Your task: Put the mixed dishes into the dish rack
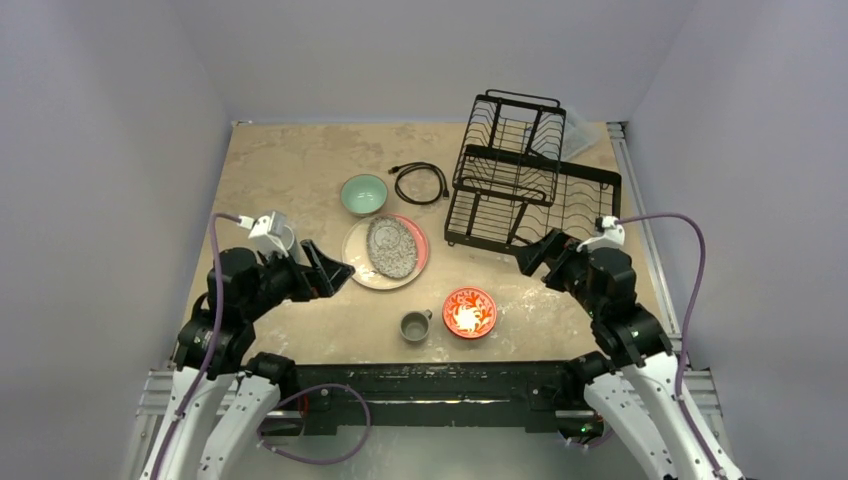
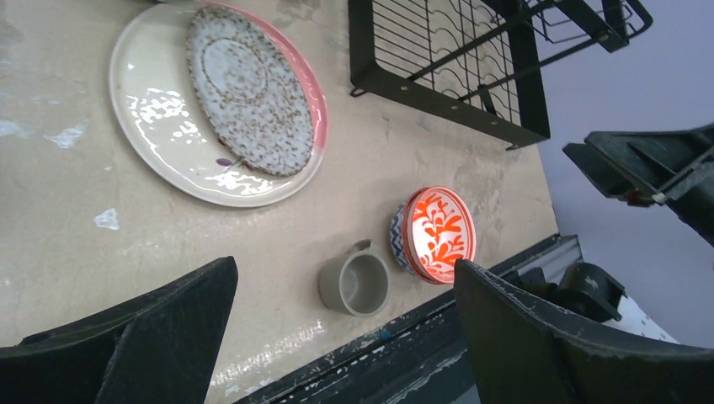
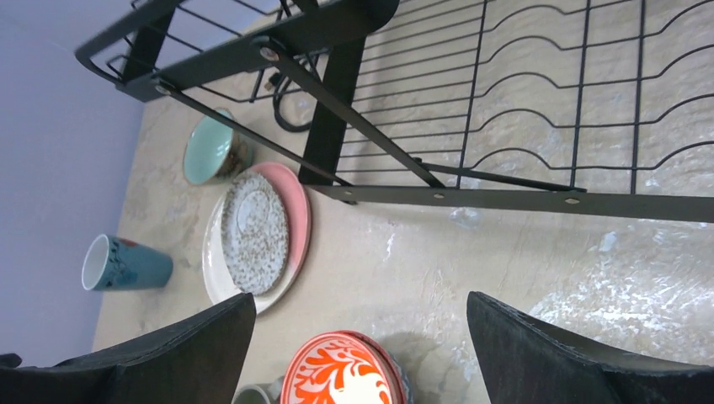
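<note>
The black wire dish rack [image 1: 533,178] stands at the far right with nothing in it. A grey speckled oval dish [image 1: 392,248] lies on the cream-and-pink plate [image 1: 357,264] at the centre. Behind them sits the teal bowl [image 1: 363,195]. Stacked red-orange patterned bowls [image 1: 469,312] and a small grey mug [image 1: 415,326] sit near the front edge. A blue cup [image 3: 126,263] stands upright left of the plate. My left gripper [image 1: 332,268] hovers open just left of the plate. Open too, my right gripper [image 1: 528,254] hangs by the rack's front corner. Neither holds anything.
A black coiled cable [image 1: 420,183] lies between the teal bowl and the rack. Grey walls close in the table on three sides. A black rail [image 1: 420,380] runs along the near edge between the arm bases.
</note>
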{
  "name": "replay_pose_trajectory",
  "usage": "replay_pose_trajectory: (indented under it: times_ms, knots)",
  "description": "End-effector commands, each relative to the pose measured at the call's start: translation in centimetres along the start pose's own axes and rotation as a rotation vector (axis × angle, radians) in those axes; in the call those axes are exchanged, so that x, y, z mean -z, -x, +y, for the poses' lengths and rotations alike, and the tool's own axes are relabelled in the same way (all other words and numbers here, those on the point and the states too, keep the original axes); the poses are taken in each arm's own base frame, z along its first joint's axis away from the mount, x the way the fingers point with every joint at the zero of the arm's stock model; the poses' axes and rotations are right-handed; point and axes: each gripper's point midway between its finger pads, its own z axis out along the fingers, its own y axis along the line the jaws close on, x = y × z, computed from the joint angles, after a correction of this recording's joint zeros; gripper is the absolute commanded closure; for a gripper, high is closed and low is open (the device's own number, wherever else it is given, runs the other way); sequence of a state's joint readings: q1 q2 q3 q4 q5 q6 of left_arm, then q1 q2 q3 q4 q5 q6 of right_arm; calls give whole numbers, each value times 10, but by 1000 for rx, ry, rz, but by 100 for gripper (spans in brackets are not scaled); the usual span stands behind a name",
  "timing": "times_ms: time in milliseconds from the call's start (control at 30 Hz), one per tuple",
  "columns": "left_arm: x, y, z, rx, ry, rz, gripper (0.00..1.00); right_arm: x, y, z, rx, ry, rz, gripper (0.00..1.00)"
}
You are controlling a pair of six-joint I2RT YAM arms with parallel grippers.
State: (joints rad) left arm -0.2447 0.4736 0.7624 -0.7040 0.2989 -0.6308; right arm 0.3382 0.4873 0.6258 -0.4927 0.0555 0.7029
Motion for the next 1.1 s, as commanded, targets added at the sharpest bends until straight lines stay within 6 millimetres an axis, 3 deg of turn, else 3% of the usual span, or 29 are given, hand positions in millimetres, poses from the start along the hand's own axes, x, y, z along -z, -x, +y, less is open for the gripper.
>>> replay_pose_trajectory:
  times_ms: [0,167,300,467,567,767,867,1067]
  knots:
    - [-6,-11,-24,-32,-162,70,0,-10,0,13,54,80,2,1]
    - [-7,-19,-35,-20,-248,97,0,-36,10,34,111,191,-45,1]
    - [-3,-23,-41,-26,-289,119,0,-63,17,30,161,151,-73,3]
    - [1,-29,-38,-34,-283,127,0,-66,42,32,166,205,-288,1]
    - [2,-31,-38,-34,-287,129,0,-63,47,26,151,223,-395,1]
    - [6,-30,-40,-39,-289,128,0,-64,45,28,129,274,-437,1]
    - [6,-28,-30,-38,-218,121,0,-67,35,36,124,309,-361,1]
    - [2,-17,28,7,159,103,0,-61,4,32,92,306,-189,1]
